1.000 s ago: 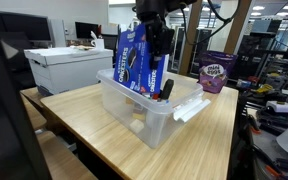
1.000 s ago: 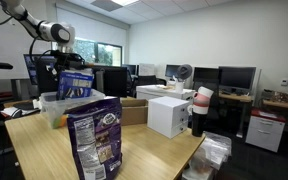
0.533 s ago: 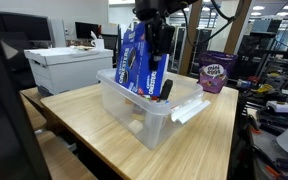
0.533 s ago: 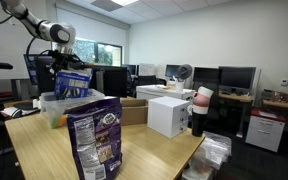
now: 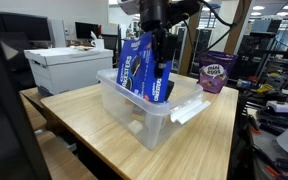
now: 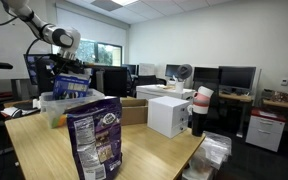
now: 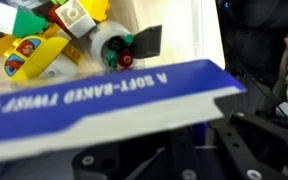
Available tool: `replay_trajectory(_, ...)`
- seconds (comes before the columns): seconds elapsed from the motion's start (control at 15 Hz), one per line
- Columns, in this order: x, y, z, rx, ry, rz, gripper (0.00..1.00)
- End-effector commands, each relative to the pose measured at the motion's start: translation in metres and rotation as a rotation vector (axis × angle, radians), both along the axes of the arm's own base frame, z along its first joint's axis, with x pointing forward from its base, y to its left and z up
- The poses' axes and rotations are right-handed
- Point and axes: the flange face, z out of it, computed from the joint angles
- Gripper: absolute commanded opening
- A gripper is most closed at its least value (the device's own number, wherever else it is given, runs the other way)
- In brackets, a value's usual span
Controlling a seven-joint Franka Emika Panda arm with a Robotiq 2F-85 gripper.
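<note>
The fingers (image 5: pixel 165 52) are clenched on a blue box (image 5: pixel 144 72) lettered "soft-baked". It hangs tilted over the clear plastic bin (image 5: pixel 152 128) on the wooden worktop (image 5: pixel 84 130), its lower end down at the rim. In the wrist view, bright toy pieces (image 7: pixel 44 40) lie on the bin's floor beneath the box, and in the exterior views a purple bag (image 5: pixel 216 72) stands on the worktop near the bin.

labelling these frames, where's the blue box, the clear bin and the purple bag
blue box (image 5: pixel 139 72), in an exterior view, middle of its front face
clear bin (image 5: pixel 127 114), in an exterior view, its near side wall
purple bag (image 5: pixel 216 74), in an exterior view, centre of its front
</note>
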Motion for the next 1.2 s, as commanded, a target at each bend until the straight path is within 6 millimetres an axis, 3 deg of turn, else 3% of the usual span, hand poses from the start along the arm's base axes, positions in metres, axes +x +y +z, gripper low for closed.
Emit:
replay_trajectory(0.0, -0.011, -0.007, -0.019, -0.011, 0.032, 0.069, 0.05)
replay_trajectory(0.53, -0.018, -0.005, -0.023, -0.128, 0.009, 0.173, 0.05)
replay_trajectory(1.13, -0.010, -0.002, 0.008, 0.086, 0.085, 0.253, 0.05)
